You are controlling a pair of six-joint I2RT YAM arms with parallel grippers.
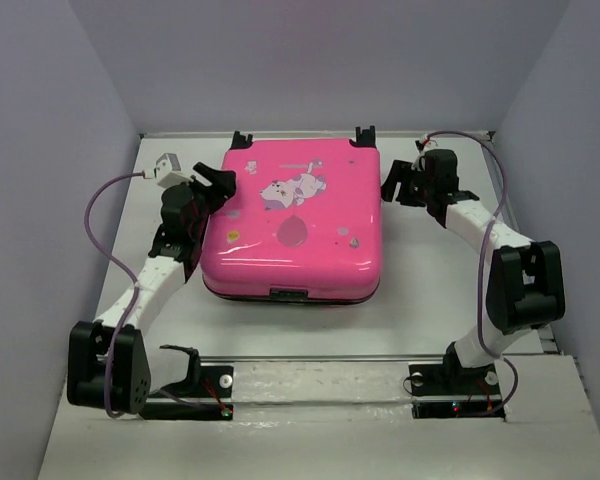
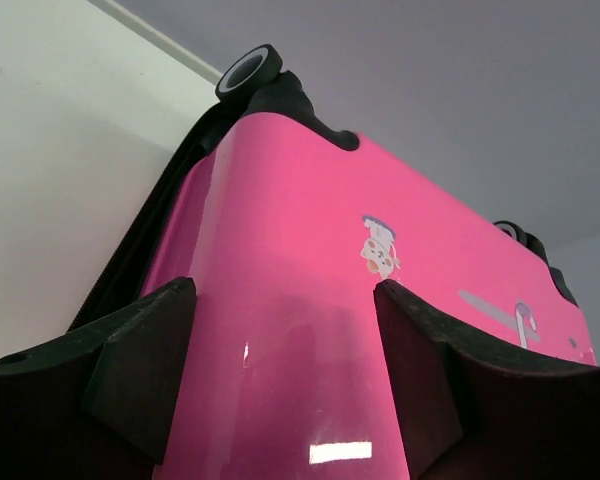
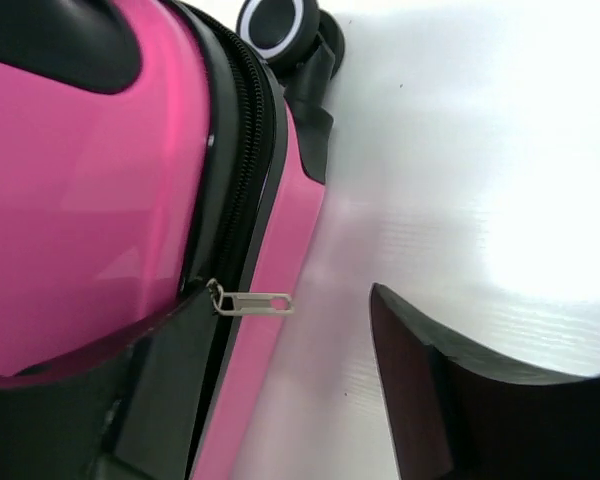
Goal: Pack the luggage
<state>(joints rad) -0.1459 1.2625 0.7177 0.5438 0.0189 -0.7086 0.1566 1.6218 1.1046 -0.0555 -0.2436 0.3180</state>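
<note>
luggage (image 1: 295, 225) prob. closed, inside hidden

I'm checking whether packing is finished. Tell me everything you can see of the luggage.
The luggage is a glossy hot-pink hard-shell case with a cartoon animal-and-balloon print, lying flat, lid down, on the white table. Black wheels sit at the far edge. A black zipper runs round its side, its silver pull sticking out. The left gripper holds open jaws over the shell; the right gripper, open, is beside the pull.
</note>
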